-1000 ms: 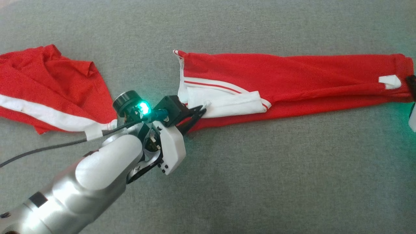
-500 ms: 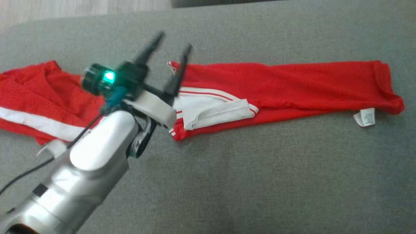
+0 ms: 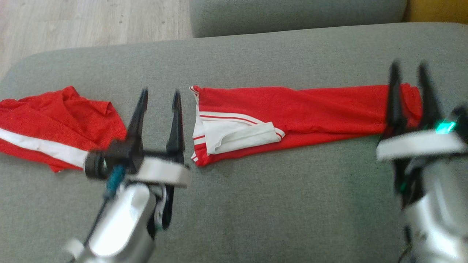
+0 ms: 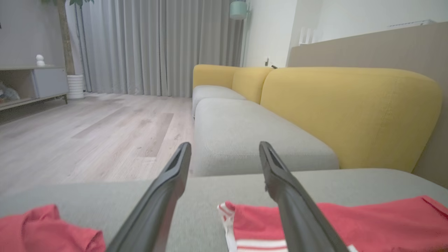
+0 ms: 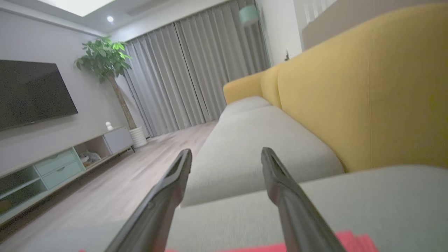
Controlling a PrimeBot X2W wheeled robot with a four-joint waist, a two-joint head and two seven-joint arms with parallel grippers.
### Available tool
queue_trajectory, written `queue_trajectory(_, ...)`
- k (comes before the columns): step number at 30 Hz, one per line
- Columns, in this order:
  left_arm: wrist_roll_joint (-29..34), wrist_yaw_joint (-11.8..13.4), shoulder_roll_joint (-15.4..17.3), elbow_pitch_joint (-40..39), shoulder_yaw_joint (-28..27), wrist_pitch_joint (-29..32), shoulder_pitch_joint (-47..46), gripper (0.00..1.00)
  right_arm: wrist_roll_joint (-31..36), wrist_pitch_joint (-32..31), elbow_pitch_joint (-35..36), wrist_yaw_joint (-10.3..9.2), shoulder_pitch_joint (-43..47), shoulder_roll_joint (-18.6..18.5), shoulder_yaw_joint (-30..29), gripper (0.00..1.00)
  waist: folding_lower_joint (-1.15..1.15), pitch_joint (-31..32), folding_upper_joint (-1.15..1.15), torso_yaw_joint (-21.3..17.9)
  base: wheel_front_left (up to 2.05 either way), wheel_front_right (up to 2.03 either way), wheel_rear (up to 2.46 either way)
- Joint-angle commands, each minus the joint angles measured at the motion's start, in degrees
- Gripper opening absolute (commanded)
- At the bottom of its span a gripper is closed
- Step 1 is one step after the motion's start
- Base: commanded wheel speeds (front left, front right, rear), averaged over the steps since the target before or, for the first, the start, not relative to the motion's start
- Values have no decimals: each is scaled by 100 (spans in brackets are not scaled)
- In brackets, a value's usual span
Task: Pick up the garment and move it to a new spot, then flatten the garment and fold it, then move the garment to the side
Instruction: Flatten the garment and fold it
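Your left gripper (image 3: 161,92) is released, its fingers spread and holding nothing, and it sits just off the garment's (image 3: 310,109) left end, the end with the white stripes. Your right gripper (image 3: 408,65) is likewise spread and empty at the garment's right end, where its fingers cross the red cloth in the head view. The garment lies as a long, narrow red strip across the grey seat (image 3: 256,204), with a white flap turned over near its left end. A second red cloth (image 3: 55,120) with a white band lies left of the garment, apart from it, beyond your left gripper
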State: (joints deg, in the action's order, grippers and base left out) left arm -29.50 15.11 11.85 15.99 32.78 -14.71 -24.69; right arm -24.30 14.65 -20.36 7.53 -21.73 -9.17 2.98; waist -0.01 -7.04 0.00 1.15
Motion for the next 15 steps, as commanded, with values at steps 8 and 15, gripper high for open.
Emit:
queue_trajectory(8,639,-354,-450,-269,-1019,-28,873,100,636,34,440,-4,1084,561,-140,100,1,-44,0,45,0,0,0)
queue_trajectory(15,1137,-768,-672,-239,-1361,-29,780,100,1079,13,147,-4,858,604,-436,100,1,-349,0,141,0,0,0)
